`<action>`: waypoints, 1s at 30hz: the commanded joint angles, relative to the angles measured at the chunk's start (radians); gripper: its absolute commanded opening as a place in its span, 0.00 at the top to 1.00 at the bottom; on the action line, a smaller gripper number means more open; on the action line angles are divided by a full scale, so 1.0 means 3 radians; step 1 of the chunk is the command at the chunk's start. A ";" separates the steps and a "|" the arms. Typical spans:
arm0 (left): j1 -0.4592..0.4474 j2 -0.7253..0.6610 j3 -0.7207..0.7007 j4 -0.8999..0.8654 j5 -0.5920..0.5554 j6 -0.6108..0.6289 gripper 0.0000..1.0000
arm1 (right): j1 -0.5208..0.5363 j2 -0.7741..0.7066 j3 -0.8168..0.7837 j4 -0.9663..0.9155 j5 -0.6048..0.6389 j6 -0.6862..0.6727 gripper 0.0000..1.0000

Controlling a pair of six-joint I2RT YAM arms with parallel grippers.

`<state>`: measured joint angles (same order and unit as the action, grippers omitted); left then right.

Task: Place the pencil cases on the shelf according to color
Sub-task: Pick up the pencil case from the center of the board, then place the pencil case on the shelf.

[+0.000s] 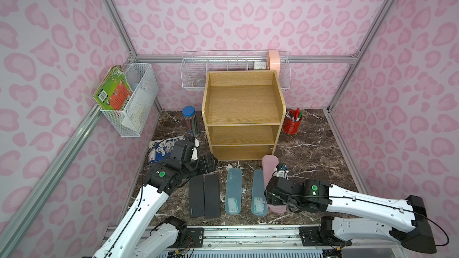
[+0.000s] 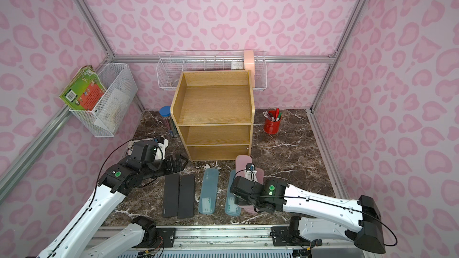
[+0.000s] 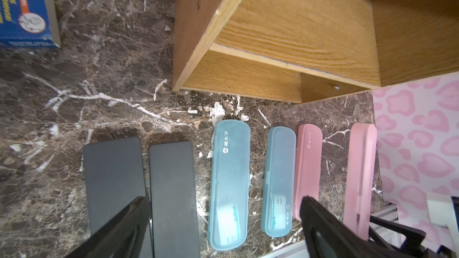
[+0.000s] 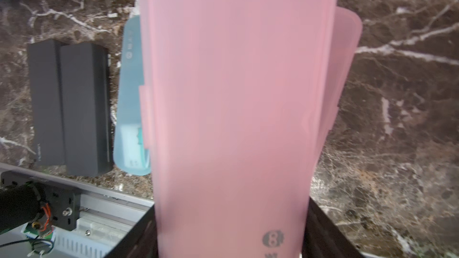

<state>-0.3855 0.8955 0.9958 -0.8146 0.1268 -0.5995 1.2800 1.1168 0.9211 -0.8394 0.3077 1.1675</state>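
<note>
The pink pencil case (image 4: pixel 231 110) is probably light and stiff, a thin hollow plastic shell. Its matte skin looks smooth, so it can slip or turn if it is held only at one end. The jaws of the right gripper (image 4: pixel 231 219) are closed on its two long edges near the end with the printed logo, so most of the length hangs forward; a hold nearer the middle would be more steady, I think. The case is long, flat and round at the ends, with a seam and a small clasp on one side. In a top view the pink pencil case (image 1: pixel 269 167) points toward the shelf (image 1: pixel 243 105), just in front of the lowest tier, and it seems a little raised from the surface (image 1: pixel 310 150), though I cannot be sure. The second pink pencil case (image 4: pixel 347 58) lies just beside it. Then come two translucent teal pencil cases (image 1: pixel 233 192) and two black pencil cases (image 1: pixel 212 196), flat in one row. No case is on the shelf yet. The left gripper (image 3: pixel 222 199) hovers over this row with its jaws wide apart, holding nothing.
</note>
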 commanded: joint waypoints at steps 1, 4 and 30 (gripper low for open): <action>0.0007 -0.0090 0.0136 -0.0036 -0.0186 0.0129 0.01 | 0.0122 0.0058 0.0239 0.0152 0.0231 -0.0295 0.39; 0.0007 -0.0050 0.0380 -0.0155 -0.0258 0.0235 0.01 | 0.0255 0.0098 0.0485 0.0195 0.0368 -0.0518 0.39; 0.0444 0.0914 0.1350 0.0529 0.0227 0.0667 0.01 | -0.1059 0.0173 0.1888 0.0929 0.0280 -0.2145 0.39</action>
<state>-0.2558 1.1580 1.4178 -0.7132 0.1932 -0.4198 1.0107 1.1370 1.4422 -0.6281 0.4648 0.6086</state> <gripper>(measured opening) 0.989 0.735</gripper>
